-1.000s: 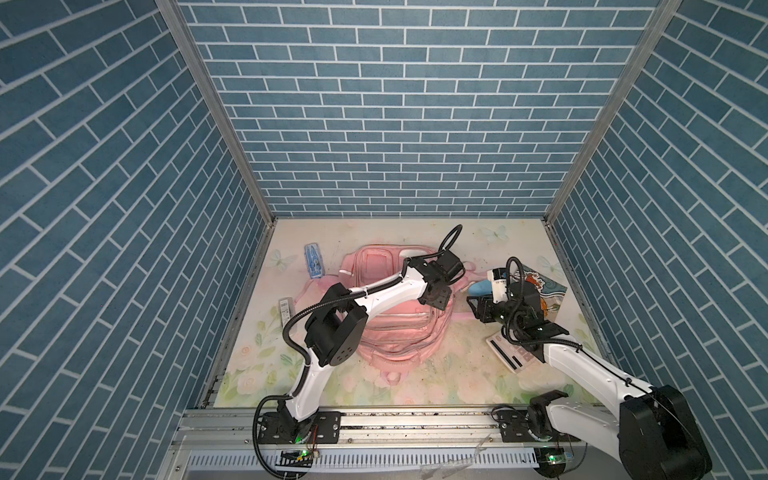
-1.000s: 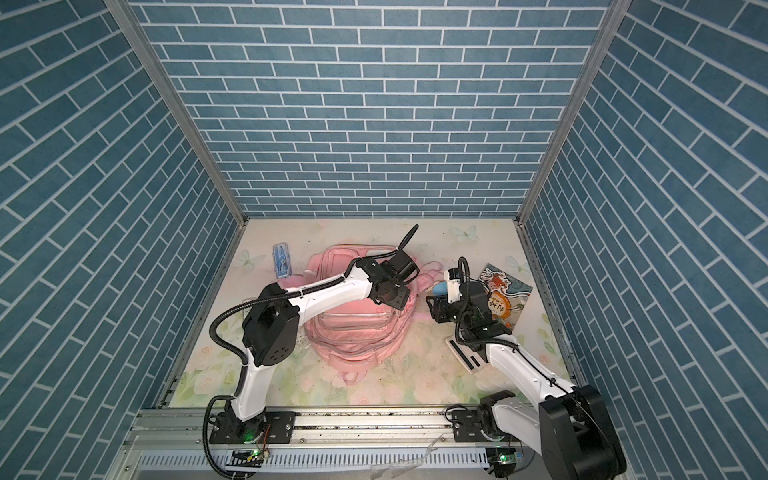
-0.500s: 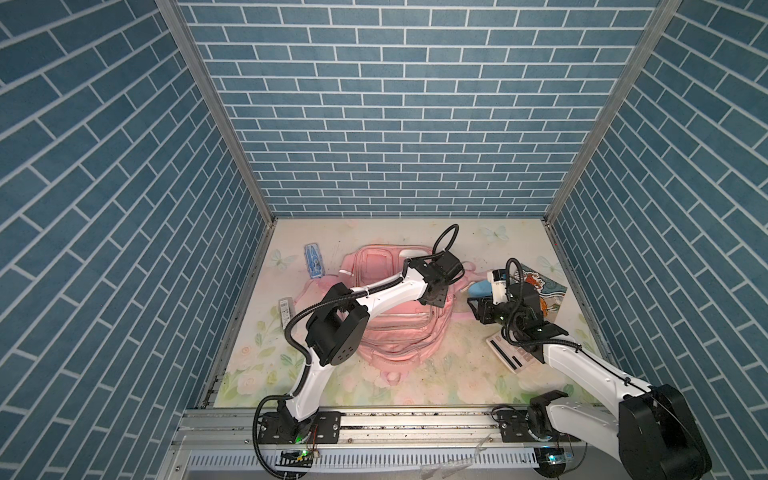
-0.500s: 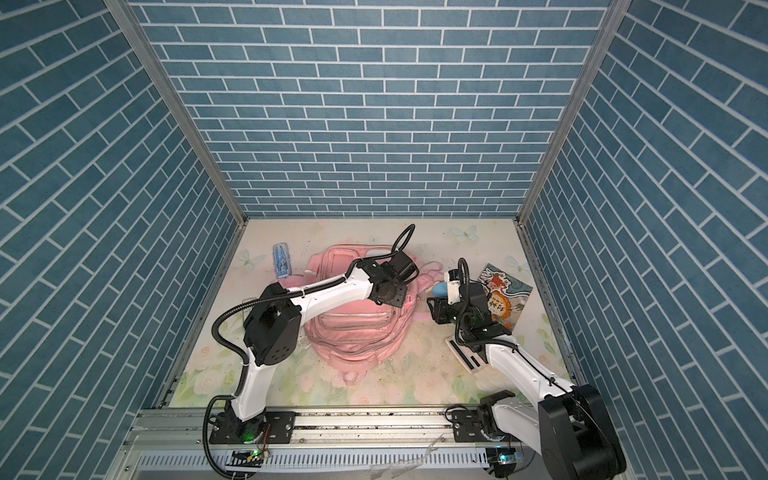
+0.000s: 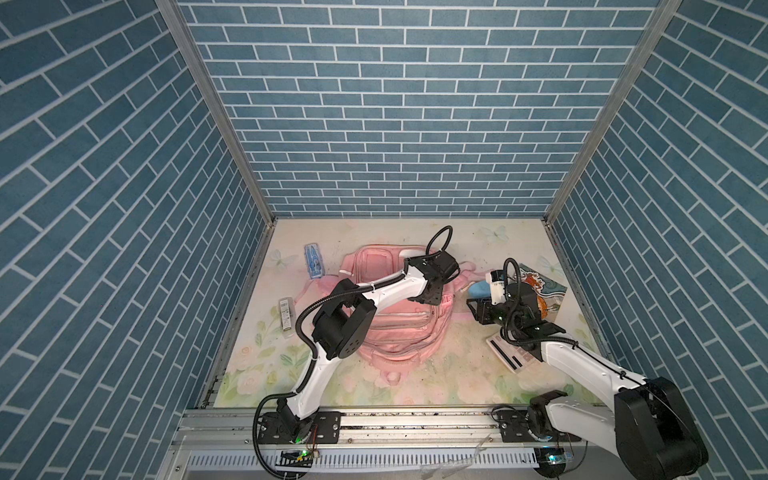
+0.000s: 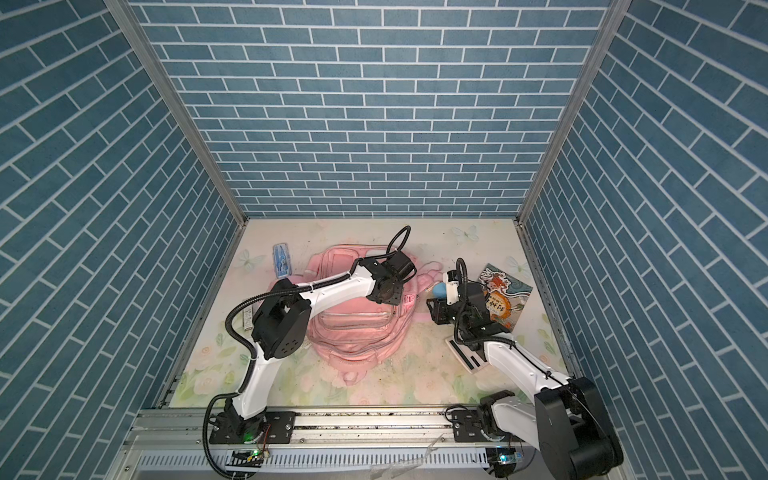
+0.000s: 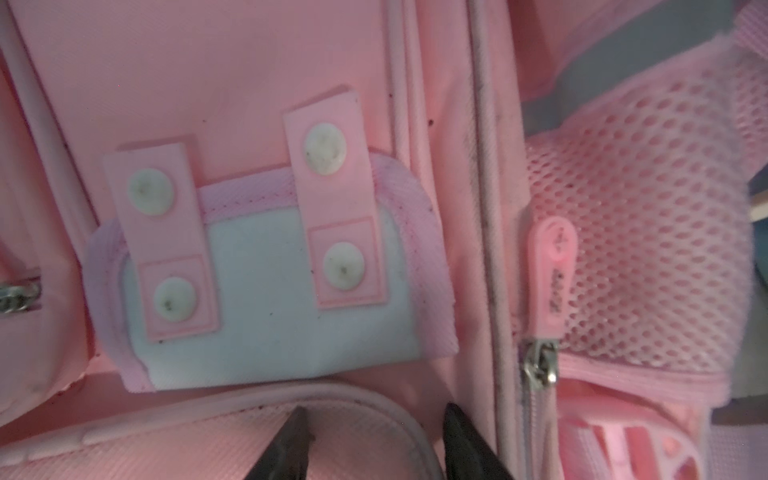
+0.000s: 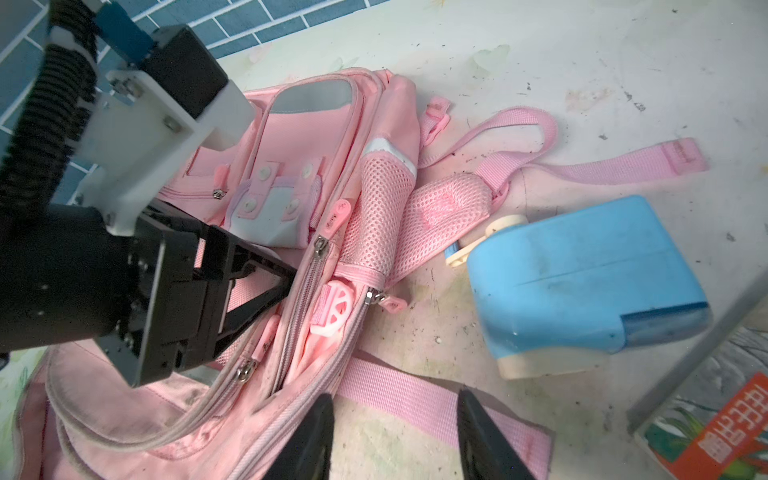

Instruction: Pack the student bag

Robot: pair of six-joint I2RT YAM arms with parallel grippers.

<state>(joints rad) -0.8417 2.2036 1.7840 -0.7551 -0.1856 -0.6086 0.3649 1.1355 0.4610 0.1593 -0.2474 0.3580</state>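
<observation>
Since 1 second ago, my left arm has edged slightly across the student bag (image 5: 399, 332); my right arm has barely shifted.

Both top views: the bag lies flat at mid-table. The left gripper (image 5: 432, 296) is low over the bag's right side. The right gripper (image 6: 438, 312) is just beside that edge, near a blue plastic device (image 5: 480, 287).

Left wrist view: I see the jaws parted over pink pocket fabric beside a zipper pull (image 7: 552, 266), clamping nothing.

Right wrist view: the jaws stand apart and empty above a pink strap (image 8: 415, 399). The blue device rests on the table beside the bag.
</observation>
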